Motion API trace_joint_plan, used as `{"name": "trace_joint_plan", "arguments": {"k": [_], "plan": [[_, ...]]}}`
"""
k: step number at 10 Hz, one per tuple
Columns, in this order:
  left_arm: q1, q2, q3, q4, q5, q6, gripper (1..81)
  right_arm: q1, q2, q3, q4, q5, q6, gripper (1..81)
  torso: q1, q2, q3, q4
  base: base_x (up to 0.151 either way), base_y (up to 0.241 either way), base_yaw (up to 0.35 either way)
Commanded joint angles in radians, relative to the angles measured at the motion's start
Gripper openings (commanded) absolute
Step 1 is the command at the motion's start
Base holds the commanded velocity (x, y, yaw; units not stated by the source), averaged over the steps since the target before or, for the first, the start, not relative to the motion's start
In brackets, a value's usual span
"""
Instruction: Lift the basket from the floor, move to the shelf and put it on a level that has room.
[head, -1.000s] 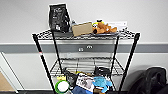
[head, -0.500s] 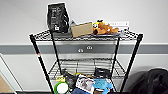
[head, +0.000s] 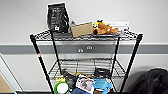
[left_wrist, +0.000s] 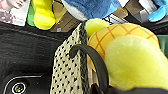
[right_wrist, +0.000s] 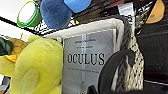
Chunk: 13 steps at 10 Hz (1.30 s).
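The black wire shelf (head: 37, 52) stands straight ahead against the pale wall. Its second level from the top (head: 85, 65) is mostly bare grid. The beige speckled basket (left_wrist: 67, 70) hangs close under my left wrist camera, with dark carpet floor (left_wrist: 27, 47) behind it. Its pale lining (right_wrist: 87, 26) shows in the right wrist view. My left gripper (left_wrist: 100, 90) is shut on one dark handle (left_wrist: 96, 62), my right gripper (right_wrist: 95, 91) on the other (right_wrist: 110, 70). Inside lie a yellow plush (right_wrist: 37, 67), a pineapple toy (left_wrist: 117, 35) and a grey Oculus box (right_wrist: 86, 60).
The top tier carries a black bag (head: 58, 17), a cardboard box (head: 82, 29) and an orange plush (head: 103, 28). Lower down sit a green tape roll (head: 61, 88), a magazine (head: 85, 83) and a blue plush (head: 102, 85). A black bag (head: 153, 81) lies right of the rack.
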Motion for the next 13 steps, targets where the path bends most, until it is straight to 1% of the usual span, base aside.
{"name": "trace_joint_plan", "arguments": {"k": [1, 2, 5, 9, 13], "plan": [[-0.134, -0.114, 0.198, -0.001, 0.007, -0.004, 1.0, 0.141, -0.086, 0.181, 0.006, -0.023, -0.003, 1.0, 0.000, 0.000, 0.000, 0.000, 0.000, 0.000, 0.000], [-0.139, -0.139, 0.238, -0.001, 0.005, -0.004, 1.0, 0.152, -0.116, 0.234, 0.007, -0.023, -0.002, 1.0, 0.000, 0.000, 0.000, 0.000, 0.000, 0.000, 0.000], [-0.165, -0.217, 0.371, -0.001, -0.029, -0.009, 1.0, 0.182, -0.191, 0.350, 0.009, -0.021, 0.000, 1.0, 0.000, 0.000, 0.000, 0.000, 0.000, 0.000, 0.000], [-0.207, -0.303, 0.521, -0.001, -0.030, -0.013, 1.0, 0.239, -0.295, 0.529, 0.017, -0.021, 0.002, 1.0, 0.000, 0.000, 0.000, 0.000, 0.000, 0.000, 0.000], [-0.258, -0.375, 0.663, -0.004, -0.030, -0.015, 1.0, 0.293, -0.364, 0.649, 0.017, -0.027, 0.002, 1.0, 0.000, 0.000, 0.000, 0.000, 0.000, 0.000, 0.000]]}}
